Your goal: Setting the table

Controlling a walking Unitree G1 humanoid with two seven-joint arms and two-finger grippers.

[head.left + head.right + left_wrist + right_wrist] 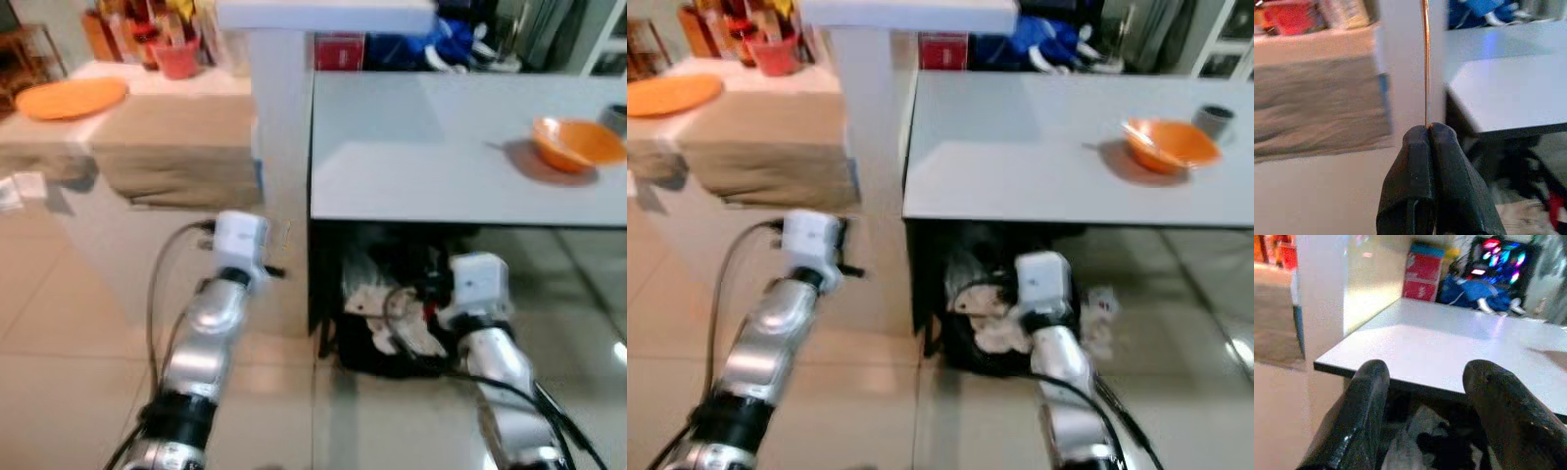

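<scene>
My left gripper (1427, 129) is shut on the lower end of a thin orange-gold stick (1425, 58), which stands straight up from the fingertips. That arm (230, 284) reaches forward in front of a white pillar (280, 127). My right gripper (1422, 382) is open with nothing between its fingers, held low before the near edge of the pale grey table (441, 147). An orange bowl (576, 143) sits on the table at the right. An orange plate (71, 98) lies on a counter at the far left.
A dark cup (1215, 119) stands just behind the bowl. Bottles and a red cup (178, 59) crowd the counter's back. Bags and clutter (392, 313) fill the space under the table. A tan cloth (176, 147) drapes the counter. Tiled floor lies below.
</scene>
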